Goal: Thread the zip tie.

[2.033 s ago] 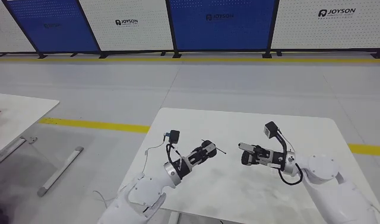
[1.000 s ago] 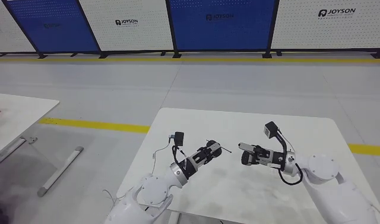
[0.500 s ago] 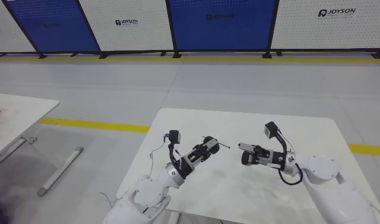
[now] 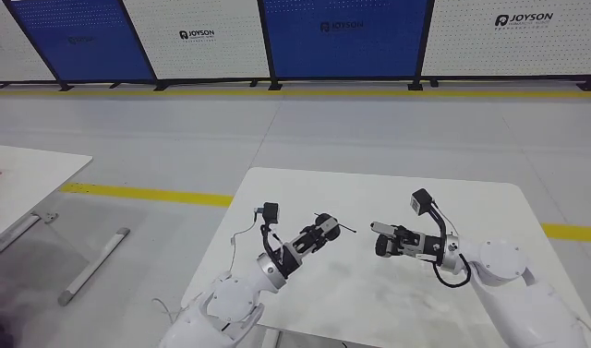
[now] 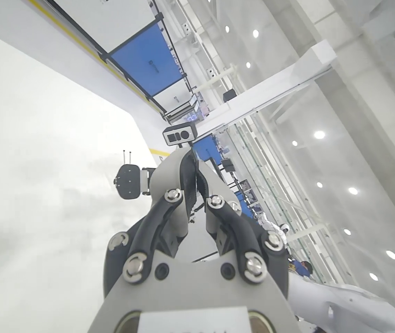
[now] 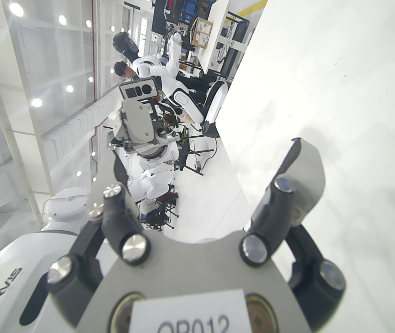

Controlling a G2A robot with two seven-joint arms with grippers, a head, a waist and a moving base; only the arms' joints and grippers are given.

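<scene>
One thin black zip tie [image 4: 347, 226] pokes out either side of the left gripper [image 4: 331, 222], above the smooth white table [image 4: 369, 297]. The left wrist view shows that gripper's two grey metal fingers [image 5: 169, 173], black-padded, pressed together. Just right, the right gripper [image 4: 376, 237] has its two curved fingers [image 6: 308, 168] spread, holding nothing.

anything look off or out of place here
Nothing stands out. The left gripper is shut on the thin black zip tie, which sticks out toward the right gripper. That one is open, holds nothing, and is apart from the tie's end. No damage or spill shows on the white table.
</scene>
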